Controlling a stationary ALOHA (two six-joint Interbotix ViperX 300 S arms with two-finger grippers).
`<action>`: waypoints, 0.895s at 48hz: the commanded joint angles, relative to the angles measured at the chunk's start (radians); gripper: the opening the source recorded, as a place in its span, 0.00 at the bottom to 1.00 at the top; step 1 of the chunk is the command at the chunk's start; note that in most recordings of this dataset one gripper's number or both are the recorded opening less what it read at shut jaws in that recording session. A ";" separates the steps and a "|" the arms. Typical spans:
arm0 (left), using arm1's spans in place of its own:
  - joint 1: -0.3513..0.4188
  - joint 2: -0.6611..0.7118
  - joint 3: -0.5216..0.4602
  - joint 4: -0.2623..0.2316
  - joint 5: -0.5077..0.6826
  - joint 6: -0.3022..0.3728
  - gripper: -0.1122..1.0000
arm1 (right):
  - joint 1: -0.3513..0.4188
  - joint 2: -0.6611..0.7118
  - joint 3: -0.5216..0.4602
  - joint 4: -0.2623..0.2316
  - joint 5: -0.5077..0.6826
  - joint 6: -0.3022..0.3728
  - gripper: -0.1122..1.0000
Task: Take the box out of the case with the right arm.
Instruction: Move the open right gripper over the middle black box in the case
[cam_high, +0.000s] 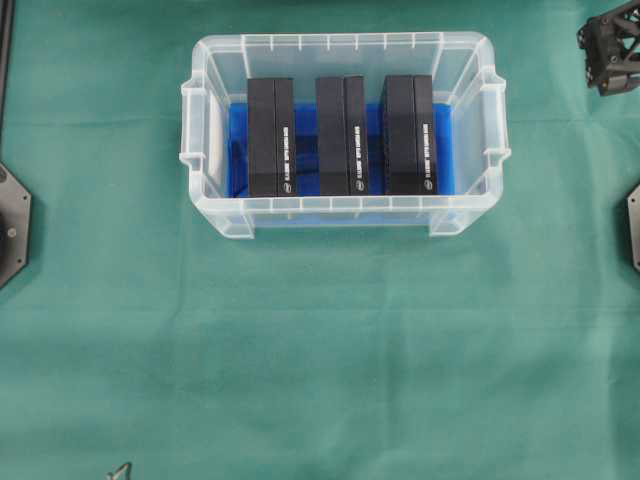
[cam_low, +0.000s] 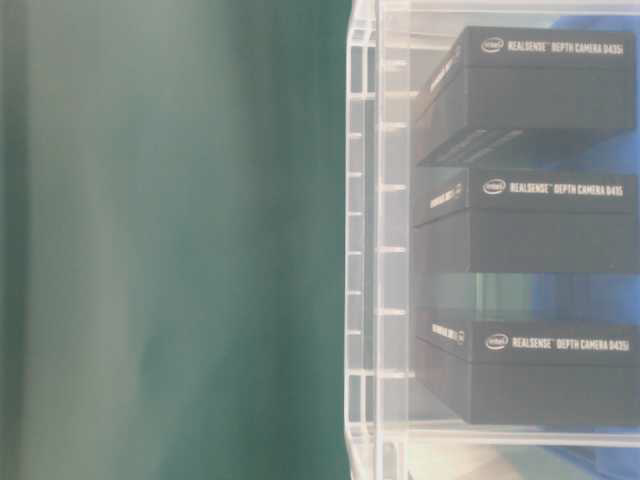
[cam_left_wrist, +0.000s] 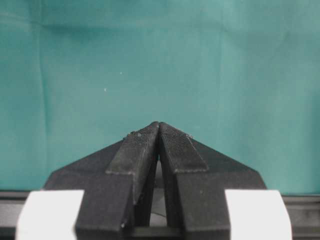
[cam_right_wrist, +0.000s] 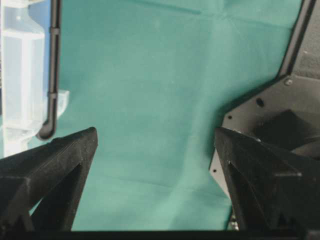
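Observation:
The clear case (cam_high: 205, 140) with a blue bottom lining stands at the back middle of the green cloth. Three black boxes stand on edge in it: left (cam_high: 271, 137), middle (cam_high: 341, 135), right (cam_high: 409, 134). The table-level view shows the case (cam_low: 365, 250) and the boxes (cam_low: 540, 90), labelled RealSense. My right gripper (cam_high: 608, 52) hangs at the far right corner, apart from the case. In its wrist view the right gripper (cam_right_wrist: 155, 135) is wide open and empty over cloth, with the case (cam_right_wrist: 20, 75) at the left. My left gripper (cam_left_wrist: 159, 125) is shut on nothing over bare cloth.
Black arm base plates sit at the left edge (cam_high: 10, 225) and the right edge (cam_high: 633, 225) of the overhead view. The right one also shows in the right wrist view (cam_right_wrist: 270, 115). Green cloth (cam_high: 320, 350) covers the table in front of the case.

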 joint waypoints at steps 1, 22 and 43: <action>-0.005 0.005 -0.026 0.003 -0.003 -0.002 0.10 | -0.003 -0.003 -0.014 -0.002 0.017 0.002 0.94; -0.005 0.031 -0.029 0.003 0.000 -0.020 0.10 | 0.034 0.084 -0.067 0.034 -0.075 0.052 0.94; 0.006 0.031 -0.031 0.008 0.008 -0.020 0.10 | 0.135 0.486 -0.451 0.023 -0.123 0.137 0.93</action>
